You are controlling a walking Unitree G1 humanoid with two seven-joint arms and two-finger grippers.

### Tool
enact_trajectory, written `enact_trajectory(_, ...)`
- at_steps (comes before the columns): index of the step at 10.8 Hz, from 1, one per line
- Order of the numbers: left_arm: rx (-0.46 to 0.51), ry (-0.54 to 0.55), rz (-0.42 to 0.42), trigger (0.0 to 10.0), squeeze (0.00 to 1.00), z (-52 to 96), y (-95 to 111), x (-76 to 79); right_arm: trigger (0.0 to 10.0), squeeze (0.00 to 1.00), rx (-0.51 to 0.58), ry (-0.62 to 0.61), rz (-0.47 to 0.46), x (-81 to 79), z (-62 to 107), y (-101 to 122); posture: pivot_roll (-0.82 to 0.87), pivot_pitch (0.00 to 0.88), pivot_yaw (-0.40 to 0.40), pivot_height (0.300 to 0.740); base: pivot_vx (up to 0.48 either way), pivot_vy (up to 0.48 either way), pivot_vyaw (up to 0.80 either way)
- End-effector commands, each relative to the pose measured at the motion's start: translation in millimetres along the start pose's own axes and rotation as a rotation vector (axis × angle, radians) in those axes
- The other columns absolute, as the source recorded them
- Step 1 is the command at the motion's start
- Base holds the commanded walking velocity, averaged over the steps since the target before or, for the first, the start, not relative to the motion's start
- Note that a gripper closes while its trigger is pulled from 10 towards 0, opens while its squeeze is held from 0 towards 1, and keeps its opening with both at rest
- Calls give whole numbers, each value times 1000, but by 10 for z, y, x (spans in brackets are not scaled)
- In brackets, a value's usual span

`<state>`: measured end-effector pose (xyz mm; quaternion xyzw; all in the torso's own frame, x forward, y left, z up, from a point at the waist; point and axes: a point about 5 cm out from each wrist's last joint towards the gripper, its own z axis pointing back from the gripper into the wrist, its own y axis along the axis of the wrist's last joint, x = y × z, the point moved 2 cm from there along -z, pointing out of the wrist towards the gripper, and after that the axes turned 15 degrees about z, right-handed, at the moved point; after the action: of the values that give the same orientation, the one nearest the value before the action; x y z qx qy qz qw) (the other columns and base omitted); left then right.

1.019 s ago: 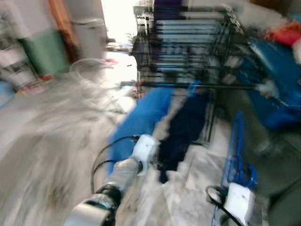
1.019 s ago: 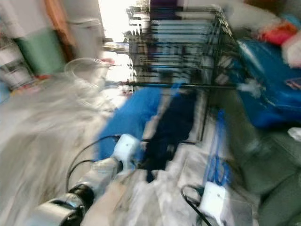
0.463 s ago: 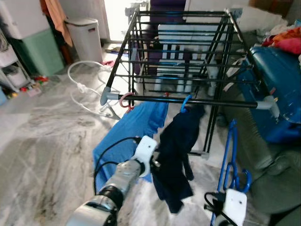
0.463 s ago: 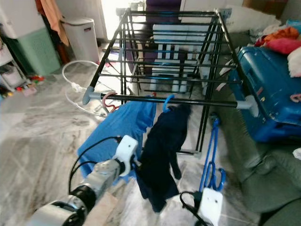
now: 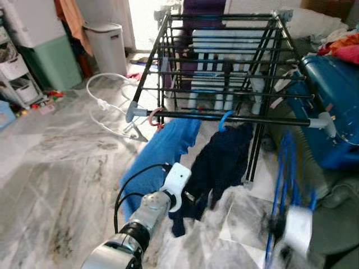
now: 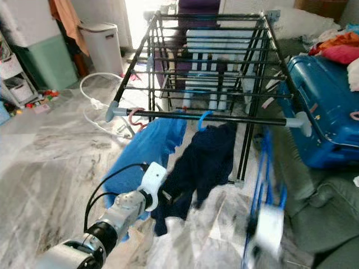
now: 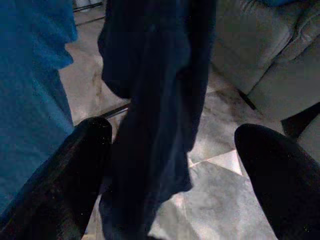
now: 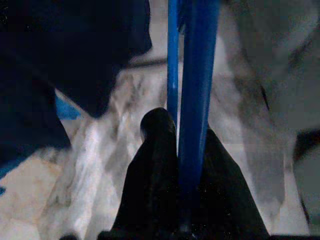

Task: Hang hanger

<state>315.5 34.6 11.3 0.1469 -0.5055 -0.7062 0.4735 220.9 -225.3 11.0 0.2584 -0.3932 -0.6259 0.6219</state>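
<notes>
Here right pincer (image 8: pixel 177 145) pinching blue hanger (image 8: pixel 195 90); left pincer (image 7: pixel 175 170) spread beside dark garment (image 7: pixel 155 100).

bin: white pedal bin (image 5: pixel 106 46) at back left, beside green cabinet (image 5: pixel 53 61)
hose: white hose (image 5: pixel 104 103) looped on marble floor (image 5: pixel 50 185)
suitcase: blue suitcase (image 6: pixel 328 106) at right, clothes pile (image 6: pixel 342 47) on top
sofa: grey-green sofa (image 6: pixel 320 218) below suitcase
curtain: orange cloth (image 5: pixel 70 17) hanging by the bin
</notes>
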Motion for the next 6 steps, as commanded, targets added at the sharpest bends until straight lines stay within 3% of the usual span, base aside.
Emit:
enact_trajectory(1,-4,9,-12,10000,0,8,13,-31,0,0,2,21,11,36,-44,57,-166,28,21,740,0,0,0)
enact_trajectory(3,1,27,1,10000,0,36,34,-107,0,0,34,56,55,265,-198,386,-125,36,18,740,0,0,0)
enact_trajectory(6,12,53,-16,10000,0,105,61,-252,0,0,69,91,118,411,-351,699,-44,69,21,740,0,0,0)
